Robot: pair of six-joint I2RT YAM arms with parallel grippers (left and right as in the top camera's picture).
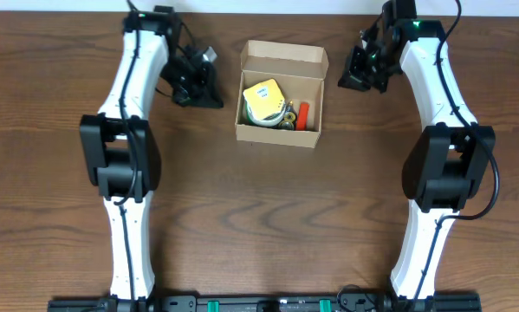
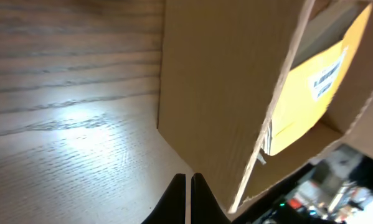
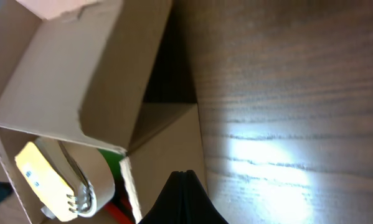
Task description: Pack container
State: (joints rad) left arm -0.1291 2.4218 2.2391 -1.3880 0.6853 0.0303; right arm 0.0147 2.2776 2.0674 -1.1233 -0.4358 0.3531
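Observation:
The container [image 1: 281, 130] is a brown cardboard box at the table's middle back, its flap lid [image 1: 285, 57] open and standing at the far side. Inside lie a yellow spiral notepad on a roll of tape, a red item [image 1: 302, 114] and small metal pieces. My left gripper [image 1: 214, 95] is shut and empty, just left of the box. In the left wrist view its fingers [image 2: 188, 185] point at the box's outer wall [image 2: 223, 93]. My right gripper [image 1: 346, 81] is shut and empty, just right of the box. In the right wrist view its fingers [image 3: 183, 186] sit by the box wall [image 3: 167, 143].
The wooden table [image 1: 268, 217] spreads around the box. The right wrist view shows the flap [image 3: 93, 68], the yellow notepad [image 3: 43, 180] and something green [image 3: 109, 163] inside. The left wrist view shows the yellow notepad [image 2: 317, 93] over the rim.

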